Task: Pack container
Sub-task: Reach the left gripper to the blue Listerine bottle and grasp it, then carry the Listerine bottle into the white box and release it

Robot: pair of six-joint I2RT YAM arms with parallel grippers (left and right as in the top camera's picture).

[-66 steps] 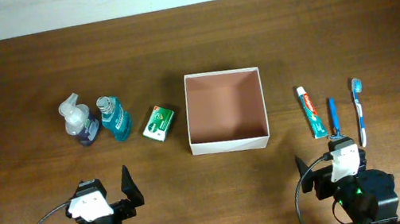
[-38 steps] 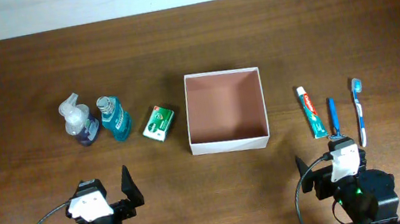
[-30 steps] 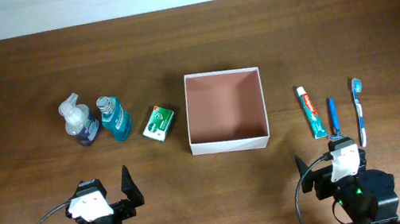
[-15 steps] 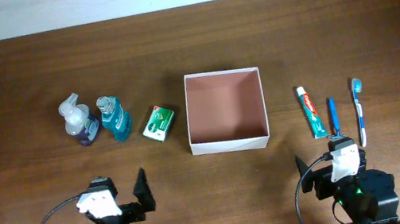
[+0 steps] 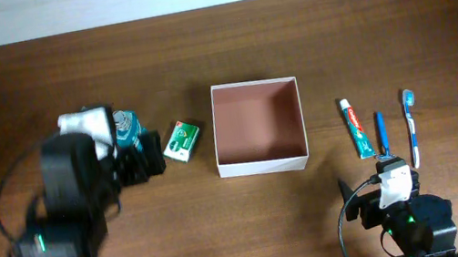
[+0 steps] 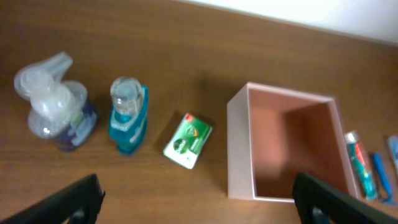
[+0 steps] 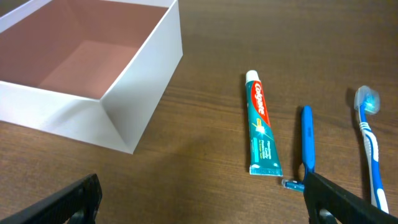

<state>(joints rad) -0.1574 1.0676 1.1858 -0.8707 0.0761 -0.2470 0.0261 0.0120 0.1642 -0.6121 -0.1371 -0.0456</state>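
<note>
I am hovering my left claw (image 6: 199, 190), spread wide and empty, over the clear bottle (image 6: 53, 102), teal bottle (image 6: 127, 115) and green carton (image 6: 188, 140) sitting left of the container (image 5: 265, 167), while my right claw (image 7: 202, 186) is gaping near the toothpaste (image 7: 261, 124) and toothbrush (image 7: 370, 143).

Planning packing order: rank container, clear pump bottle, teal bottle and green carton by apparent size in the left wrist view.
Largest: container
clear pump bottle
teal bottle, narrower
Smallest: green carton
Bottle tops sit nearer the camera, inflating them slightly.
</note>
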